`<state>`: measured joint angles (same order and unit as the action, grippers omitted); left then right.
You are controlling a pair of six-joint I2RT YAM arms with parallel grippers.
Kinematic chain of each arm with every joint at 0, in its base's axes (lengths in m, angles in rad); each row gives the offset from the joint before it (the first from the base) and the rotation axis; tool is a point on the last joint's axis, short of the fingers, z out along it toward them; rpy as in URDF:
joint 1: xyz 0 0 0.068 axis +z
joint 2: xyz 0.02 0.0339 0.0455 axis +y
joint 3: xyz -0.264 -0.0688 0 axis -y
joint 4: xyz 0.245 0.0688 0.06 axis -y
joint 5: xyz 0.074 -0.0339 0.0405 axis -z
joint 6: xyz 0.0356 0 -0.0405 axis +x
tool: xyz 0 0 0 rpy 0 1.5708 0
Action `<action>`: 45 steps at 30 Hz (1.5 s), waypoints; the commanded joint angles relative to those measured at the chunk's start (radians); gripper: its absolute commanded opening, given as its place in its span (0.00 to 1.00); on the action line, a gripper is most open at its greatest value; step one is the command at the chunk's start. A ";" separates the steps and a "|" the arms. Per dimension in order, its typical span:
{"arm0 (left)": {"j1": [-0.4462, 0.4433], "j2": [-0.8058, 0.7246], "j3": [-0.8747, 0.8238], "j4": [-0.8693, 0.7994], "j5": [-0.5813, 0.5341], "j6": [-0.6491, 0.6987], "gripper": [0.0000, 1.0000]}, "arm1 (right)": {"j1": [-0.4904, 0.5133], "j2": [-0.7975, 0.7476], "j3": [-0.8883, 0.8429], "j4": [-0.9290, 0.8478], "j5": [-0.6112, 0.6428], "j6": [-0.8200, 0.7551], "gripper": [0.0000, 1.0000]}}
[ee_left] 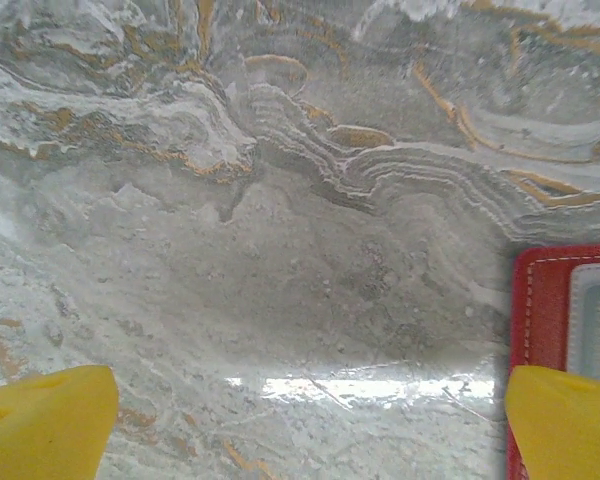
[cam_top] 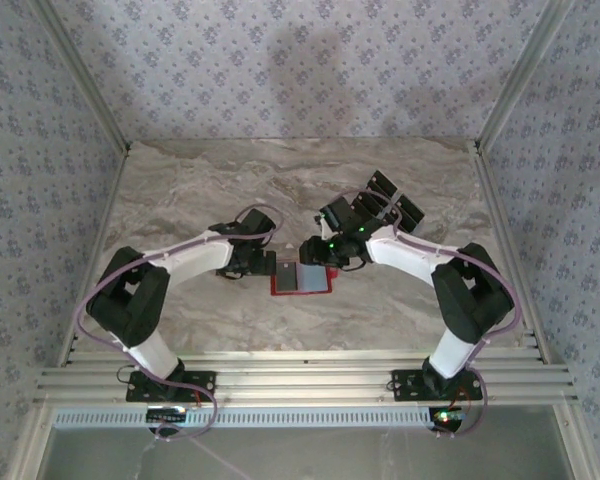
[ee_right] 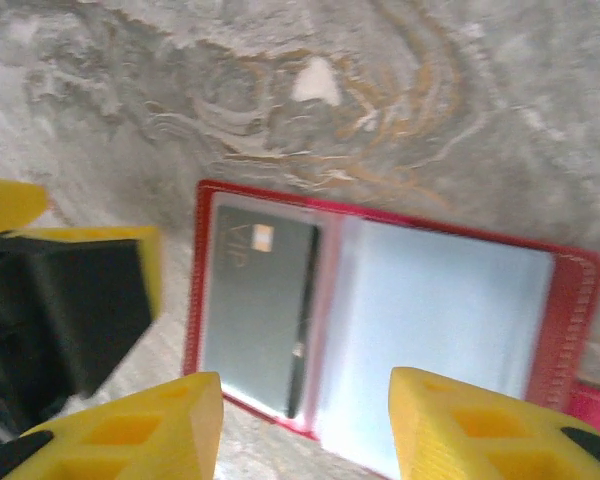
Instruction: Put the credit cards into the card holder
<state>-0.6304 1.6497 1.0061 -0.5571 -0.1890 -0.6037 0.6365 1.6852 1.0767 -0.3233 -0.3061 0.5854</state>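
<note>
The red card holder (cam_top: 302, 279) lies open and flat on the marble table. A dark grey credit card (ee_right: 255, 300) marked VIP sits in its left clear pocket; the right pocket (ee_right: 440, 320) looks pale and bare. My right gripper (ee_right: 305, 425) hovers open just above the holder's far edge, with nothing between its yellow fingers. My left gripper (ee_left: 305, 420) stands wide open over bare table at the holder's left edge (ee_left: 536, 300), its right fingertip (ee_left: 565, 420) over the red rim. From above, the left gripper (cam_top: 263, 266) and the right gripper (cam_top: 325, 252) flank the holder.
The marble table (cam_top: 210, 190) is walled in by patterned panels on three sides. A metal rail (cam_top: 300, 380) with both arm bases runs along the near edge. The left gripper's black and yellow body (ee_right: 70, 300) sits close beside the holder.
</note>
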 commanded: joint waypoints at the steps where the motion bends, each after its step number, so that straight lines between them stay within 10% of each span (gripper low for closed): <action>1: -0.003 -0.052 0.022 -0.021 0.033 -0.032 1.00 | -0.020 0.028 0.009 -0.056 -0.006 -0.048 0.50; 45: -0.213 -0.228 -0.225 0.311 0.034 -0.096 1.00 | 0.032 0.185 0.020 0.040 -0.050 0.036 0.52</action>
<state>-0.8146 1.4342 0.7860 -0.3073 -0.1219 -0.6941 0.6617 1.8435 1.1011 -0.2703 -0.3424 0.5964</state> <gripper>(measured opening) 0.997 0.516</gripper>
